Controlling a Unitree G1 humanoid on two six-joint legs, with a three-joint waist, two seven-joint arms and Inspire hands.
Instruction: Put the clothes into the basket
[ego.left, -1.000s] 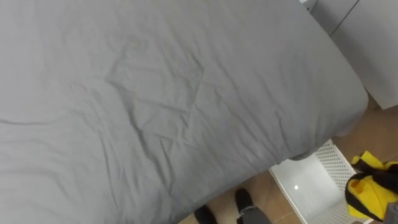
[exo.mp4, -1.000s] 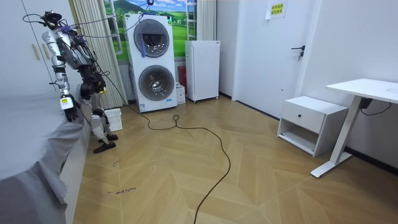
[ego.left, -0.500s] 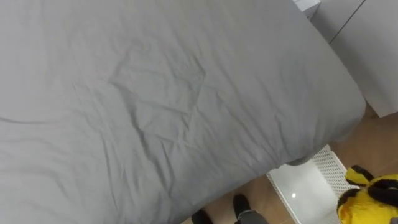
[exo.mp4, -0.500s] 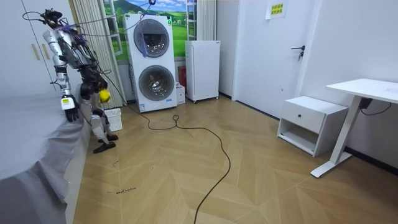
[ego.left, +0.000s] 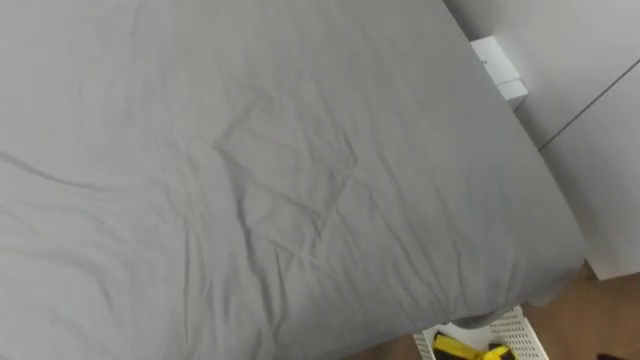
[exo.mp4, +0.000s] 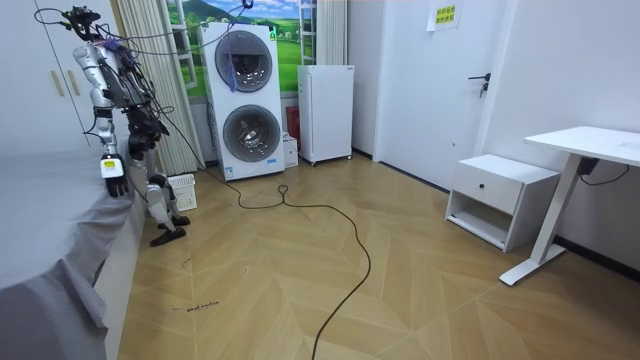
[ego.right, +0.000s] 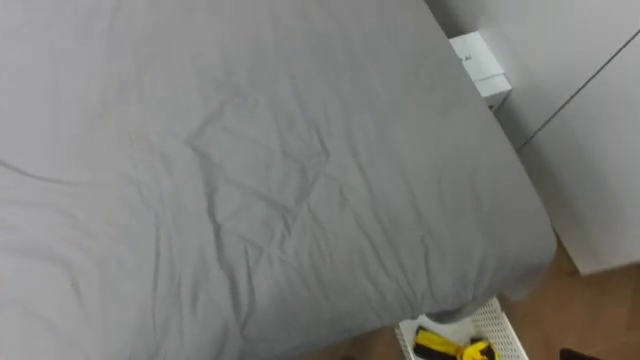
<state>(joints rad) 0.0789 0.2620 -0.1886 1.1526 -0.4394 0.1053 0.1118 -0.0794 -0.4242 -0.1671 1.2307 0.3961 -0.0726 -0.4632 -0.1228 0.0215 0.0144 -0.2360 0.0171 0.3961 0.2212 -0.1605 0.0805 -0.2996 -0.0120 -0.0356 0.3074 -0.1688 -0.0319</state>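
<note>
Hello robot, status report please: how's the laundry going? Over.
Left hand hangs at the bed edge. Yellow garment lies in the white basket. Nothing in the way.

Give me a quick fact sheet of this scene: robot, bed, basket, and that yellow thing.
robot: stands at the side of the bed
bed: covered by a wrinkled grey sheet
basket: white, perforated, on the floor by the bed's corner
cloth: yellow, lies in the basket
left hand: hangs at the bed's edge, apart from the cloth
</note>
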